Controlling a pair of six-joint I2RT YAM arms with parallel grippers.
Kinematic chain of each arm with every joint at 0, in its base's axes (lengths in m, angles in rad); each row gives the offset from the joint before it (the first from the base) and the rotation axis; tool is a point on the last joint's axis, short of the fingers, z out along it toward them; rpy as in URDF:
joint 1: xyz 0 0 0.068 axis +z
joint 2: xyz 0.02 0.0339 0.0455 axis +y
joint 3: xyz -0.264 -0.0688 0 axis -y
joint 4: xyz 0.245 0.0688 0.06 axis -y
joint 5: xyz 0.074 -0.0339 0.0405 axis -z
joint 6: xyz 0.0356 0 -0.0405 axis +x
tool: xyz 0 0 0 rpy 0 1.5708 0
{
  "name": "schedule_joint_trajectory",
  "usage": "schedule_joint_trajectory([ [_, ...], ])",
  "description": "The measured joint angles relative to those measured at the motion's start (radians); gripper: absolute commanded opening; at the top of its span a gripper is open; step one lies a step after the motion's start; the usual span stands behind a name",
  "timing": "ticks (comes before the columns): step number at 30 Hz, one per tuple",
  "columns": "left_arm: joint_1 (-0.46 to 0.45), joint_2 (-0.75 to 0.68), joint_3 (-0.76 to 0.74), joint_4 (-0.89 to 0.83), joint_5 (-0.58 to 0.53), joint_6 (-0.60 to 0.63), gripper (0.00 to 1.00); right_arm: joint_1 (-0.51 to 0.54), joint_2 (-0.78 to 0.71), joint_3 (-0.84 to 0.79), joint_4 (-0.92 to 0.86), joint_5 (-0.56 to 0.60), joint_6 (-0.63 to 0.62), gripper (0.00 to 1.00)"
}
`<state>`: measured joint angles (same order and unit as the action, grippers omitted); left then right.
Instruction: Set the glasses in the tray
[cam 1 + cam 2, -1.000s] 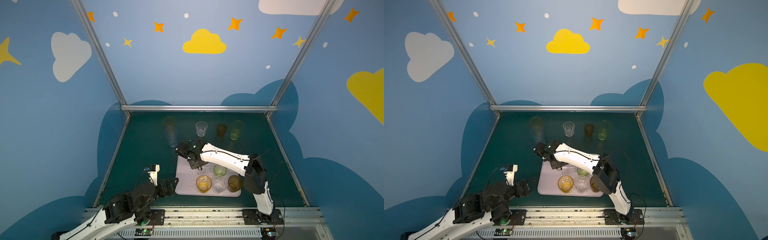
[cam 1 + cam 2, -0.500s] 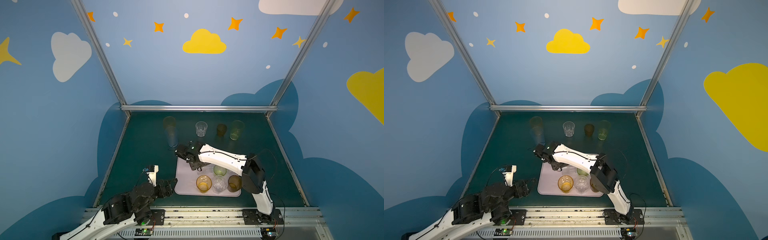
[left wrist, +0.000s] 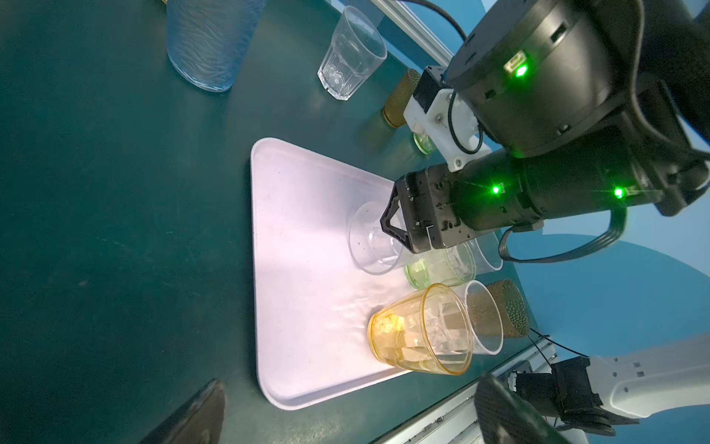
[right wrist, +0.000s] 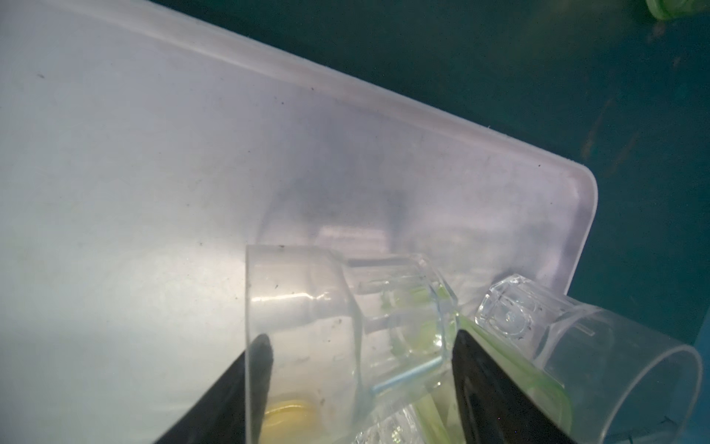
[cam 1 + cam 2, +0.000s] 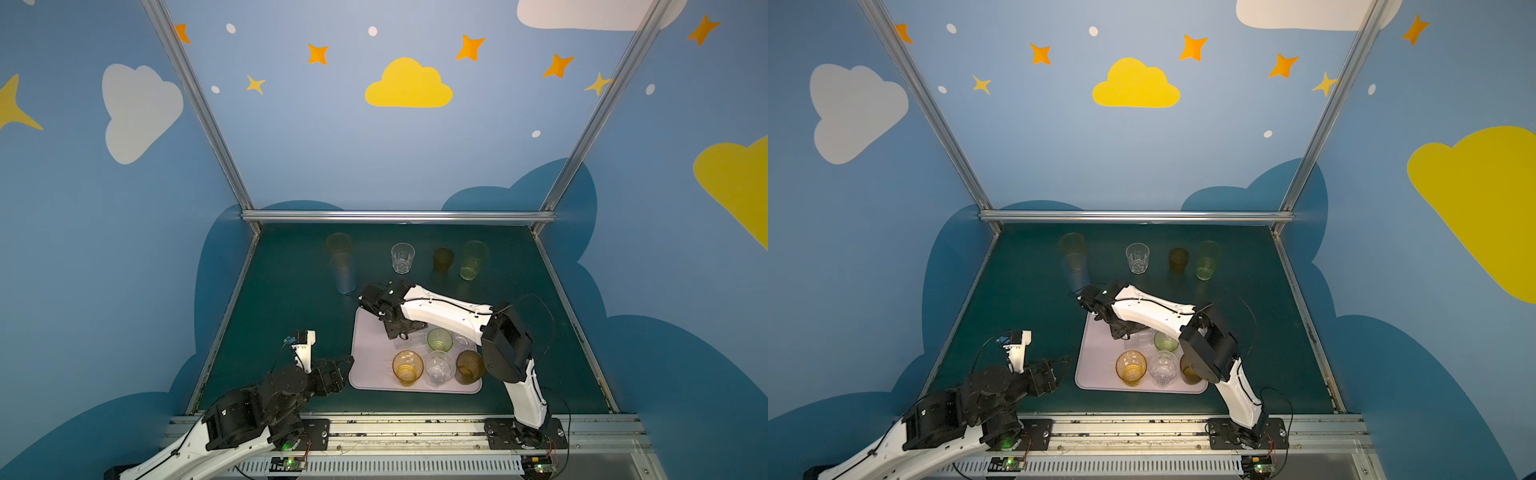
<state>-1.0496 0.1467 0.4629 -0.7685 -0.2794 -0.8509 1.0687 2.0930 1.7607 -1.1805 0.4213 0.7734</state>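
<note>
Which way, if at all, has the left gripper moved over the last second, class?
Left. The left gripper has moved slightly, away from the tray: its open fingers are now just off the near left edge of the tray.

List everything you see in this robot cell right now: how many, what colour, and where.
Tray: one, pale lilac, front centre of the table.
Glasses in the tray: six. Amber, clear faceted and brown along the near edge. Behind them green, a clear one seemingly on its side, and a second clear.
Glasses on the table: five, towards the back. Tall orange, tall blue, faceted clear, short brown, tall green.
Table: one, dark green.
Walls: three, blue, with clouds and stars.
Left gripper: black, jaws open, empty, left of the tray.
Right gripper: black, jaws spread either side of that clear one.
</note>
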Motion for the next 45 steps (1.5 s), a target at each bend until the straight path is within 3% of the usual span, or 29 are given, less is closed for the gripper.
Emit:
schedule_joint_trajectory([
  [8, 0.000, 0.000, -0.003, -0.003, -0.010, 0.000, 1.00, 0.008, 0.039, 0.072, -0.022, 0.042, -0.014, 0.49],
  [22, 0.000, -0.050, -0.010, -0.029, -0.030, 0.000, 1.00, 0.028, 0.153, 0.213, -0.136, 0.146, -0.039, 0.36],
  [45, 0.000, -0.052, -0.010, -0.038, -0.044, -0.002, 1.00, 0.028, 0.167, 0.235, -0.174, 0.254, -0.053, 0.07],
])
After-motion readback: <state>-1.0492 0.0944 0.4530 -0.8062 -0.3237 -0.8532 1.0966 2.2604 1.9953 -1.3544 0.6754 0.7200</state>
